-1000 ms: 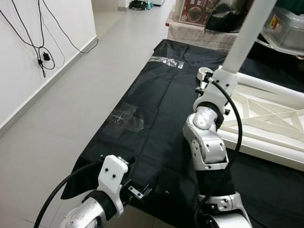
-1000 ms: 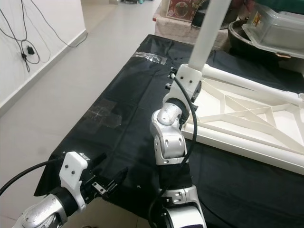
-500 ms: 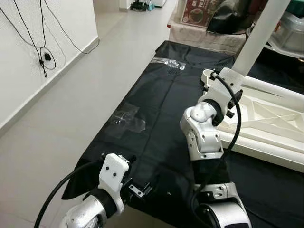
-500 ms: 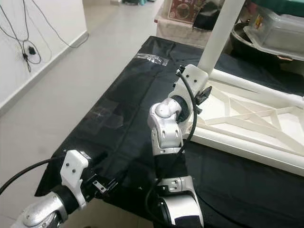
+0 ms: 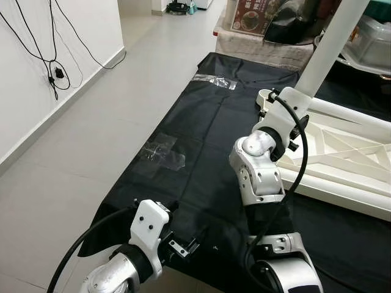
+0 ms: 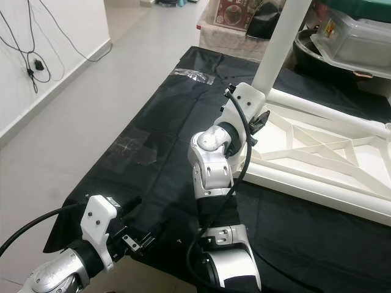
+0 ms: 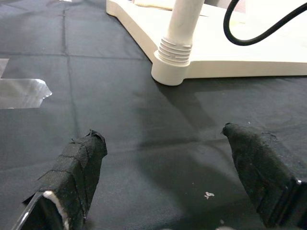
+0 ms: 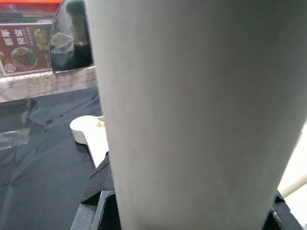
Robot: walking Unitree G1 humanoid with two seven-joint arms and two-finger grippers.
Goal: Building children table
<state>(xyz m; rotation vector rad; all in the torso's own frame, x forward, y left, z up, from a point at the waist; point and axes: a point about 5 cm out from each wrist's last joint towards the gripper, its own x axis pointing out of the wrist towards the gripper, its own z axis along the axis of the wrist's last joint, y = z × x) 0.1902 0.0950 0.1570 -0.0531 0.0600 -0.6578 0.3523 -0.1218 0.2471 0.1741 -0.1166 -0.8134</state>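
Table leg: the white leg [image 5: 330,49] stands nearly upright in a corner socket of the upturned white tabletop frame [image 5: 342,152], which lies on the black cloth [image 5: 201,134] on a table top.
Threaded collar: in the left wrist view the leg's ribbed base [image 7: 173,50] sits in the frame's round corner boss, looking close to fully seated.
Right end effector: [image 8: 192,206] is round the leg low down, its black fingers open on either side of it; the leg looms across the right wrist view.
Change: over the last second the right wrist has rolled and the forearm has swung while the leg stays in its socket, which reads as a turn of screwing it in.
Meaning: this leg is probably being tightened; the frame's other corners in view carry no leg, so most of the assembly is likely still ahead.
Left end effector: [image 7: 172,177] hovers low over the near edge of the cloth, fingers spread and holding nothing.
Surroundings: clear tape patches [image 5: 162,152] pin the cloth; cables [image 5: 55,67] hang on the wall.
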